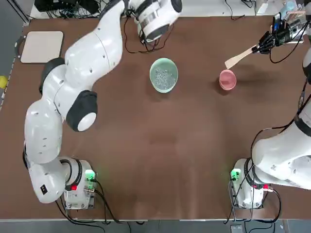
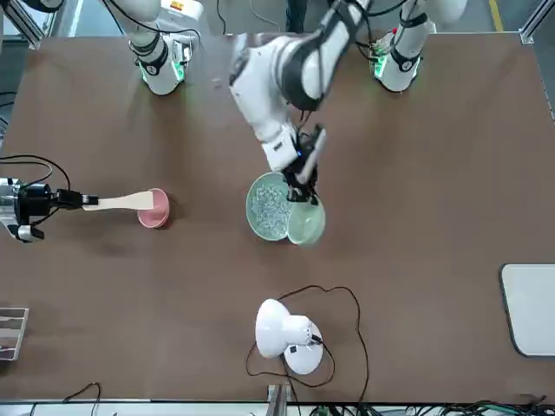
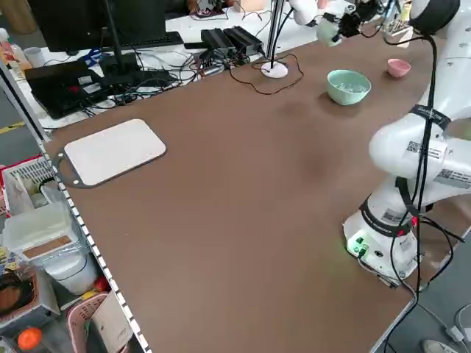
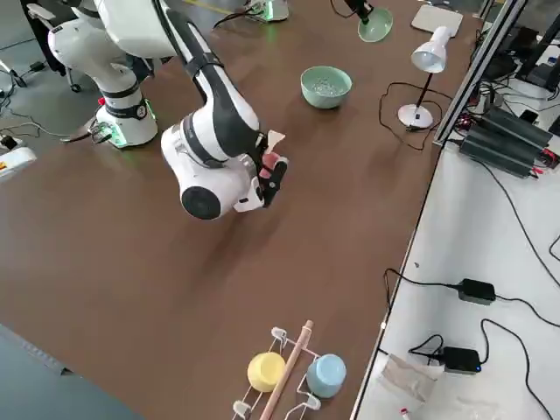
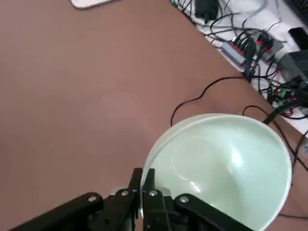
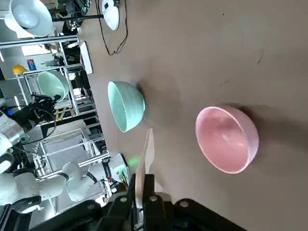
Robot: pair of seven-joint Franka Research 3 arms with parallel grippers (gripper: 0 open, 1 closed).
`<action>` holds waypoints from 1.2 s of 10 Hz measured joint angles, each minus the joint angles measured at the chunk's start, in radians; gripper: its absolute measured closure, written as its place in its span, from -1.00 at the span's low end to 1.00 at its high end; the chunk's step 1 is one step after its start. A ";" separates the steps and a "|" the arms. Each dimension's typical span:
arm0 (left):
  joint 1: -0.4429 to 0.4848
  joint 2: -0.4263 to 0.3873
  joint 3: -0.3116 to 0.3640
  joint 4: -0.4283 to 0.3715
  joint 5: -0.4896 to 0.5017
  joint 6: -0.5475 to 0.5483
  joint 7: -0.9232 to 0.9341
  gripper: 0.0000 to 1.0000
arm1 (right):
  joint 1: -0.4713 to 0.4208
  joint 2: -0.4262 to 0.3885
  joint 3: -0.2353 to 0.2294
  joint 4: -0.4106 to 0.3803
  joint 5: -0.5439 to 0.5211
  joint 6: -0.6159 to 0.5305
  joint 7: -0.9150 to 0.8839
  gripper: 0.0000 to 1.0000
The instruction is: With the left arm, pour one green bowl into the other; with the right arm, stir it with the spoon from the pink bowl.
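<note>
The wide mint-green bowl sits mid-table with small grey bits in it. My left gripper is shut on the rim of the small sage-green bowl, which hangs tilted at the far side of the wide bowl. Its inside looks empty. The pink bowl stands empty toward the right. My right gripper is shut on the handle of the wooden spoon, held in the air with its blade above and just beyond the pink bowl.
A white desk lamp with its cable stands at the table's far edge behind the bowls. A pale board lies at the far left corner. Cables and power bricks crowd the bench beyond the table.
</note>
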 joint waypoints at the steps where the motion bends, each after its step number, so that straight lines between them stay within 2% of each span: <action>1: 0.038 -0.003 0.000 -0.007 -0.083 0.005 0.067 0.91 | 0.029 -0.027 0.000 0.004 -0.002 0.000 0.051 0.89; 3: 0.108 -0.058 0.001 -0.069 -0.199 -0.011 0.197 0.91 | 0.116 -0.117 0.001 0.008 -0.044 0.011 0.230 0.89; 6: 0.238 -0.229 0.000 -0.298 -0.260 0.028 0.372 0.91 | 0.278 -0.235 0.003 0.008 -0.108 0.068 0.514 0.89; 8: 0.340 -0.308 0.000 -0.423 -0.288 0.075 0.498 0.91 | 0.407 -0.285 0.006 0.007 -0.124 0.132 0.704 0.89; 10: 0.448 -0.343 0.000 -0.471 -0.324 0.091 0.620 0.91 | 0.573 -0.312 0.009 0.007 -0.166 0.258 0.906 0.89; 12: 0.557 -0.359 -0.001 -0.481 -0.337 0.091 0.755 0.91 | 0.729 -0.316 0.011 0.004 -0.201 0.383 1.052 0.89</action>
